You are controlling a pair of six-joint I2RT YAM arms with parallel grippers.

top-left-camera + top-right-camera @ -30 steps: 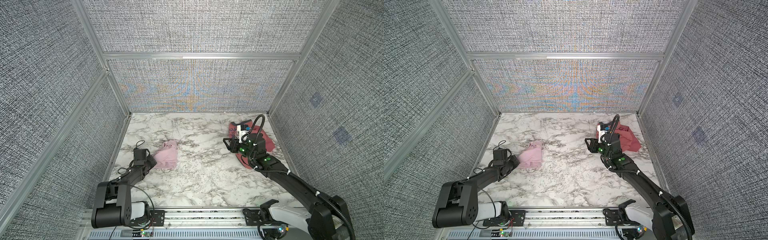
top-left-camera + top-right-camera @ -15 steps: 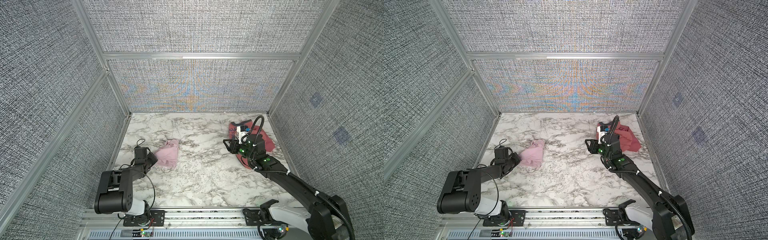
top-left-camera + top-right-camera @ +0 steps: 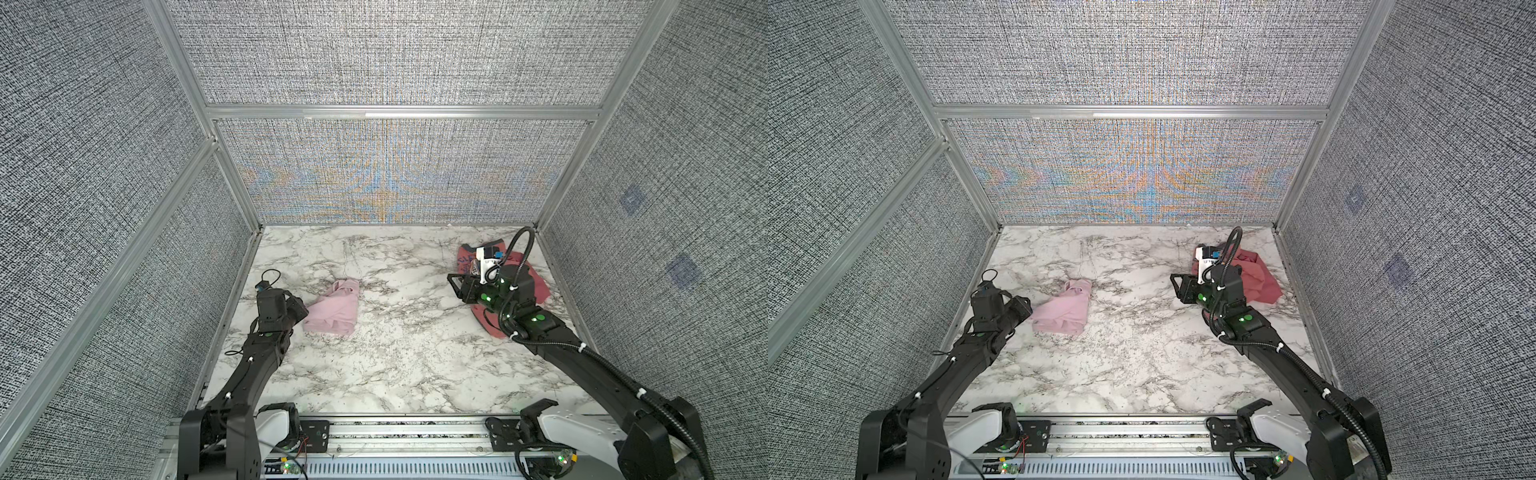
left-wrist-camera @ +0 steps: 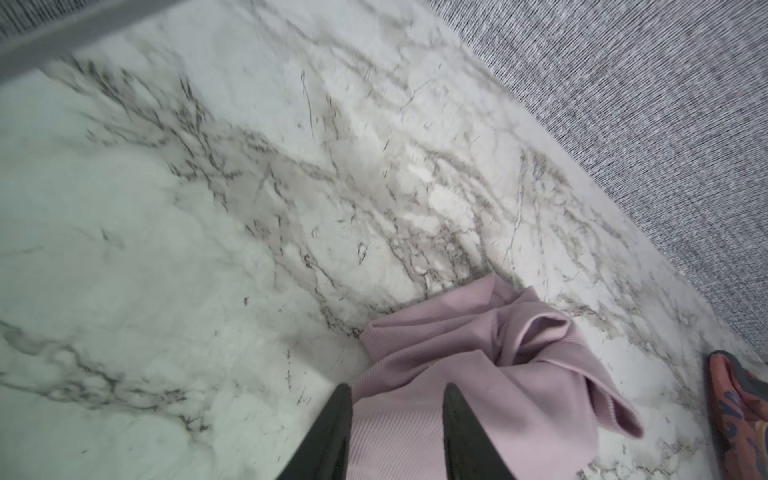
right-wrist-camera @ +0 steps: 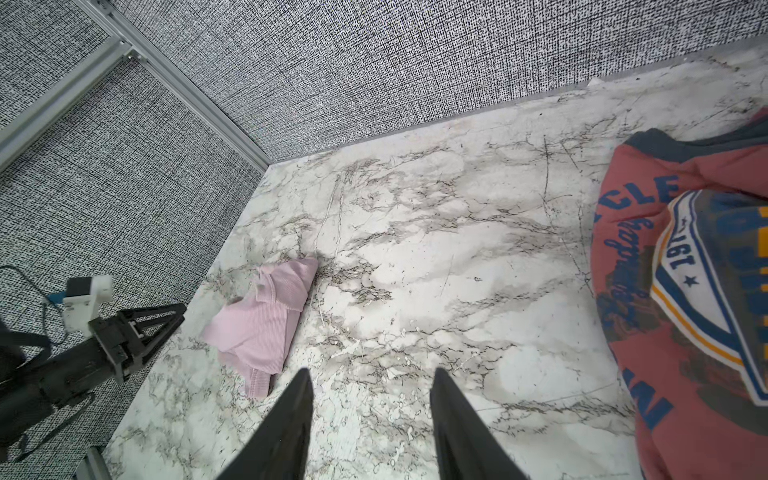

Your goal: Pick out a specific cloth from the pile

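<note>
The pale pink cloth (image 3: 334,309) (image 3: 1065,311) lies crumpled on the marble table at the left. My left gripper (image 3: 302,312) (image 3: 1026,309) is at its left edge. In the left wrist view its fingers stand apart over the cloth (image 4: 478,353), gripper (image 4: 397,388) open. The cloth lies slack below them. My right gripper (image 3: 457,284) (image 3: 1177,286) hovers open over bare marble, nothing between the tips (image 5: 370,374). No pile shows as a heap: the salmon-red printed T-shirt (image 3: 540,286) (image 3: 1262,282) (image 5: 685,291) lies far off at the back right, partly behind the right arm.
Grey fabric walls with aluminium frame posts (image 3: 245,208) close in the marble table (image 3: 395,353) on three sides. A metal rail (image 3: 407,432) with both arm bases runs along the front edge. The left wall stands close beside the left arm.
The left gripper's fingers have parted, letting go of the pink cloth's edge; the cloth stays where it lay. The right arm has not moved.
</note>
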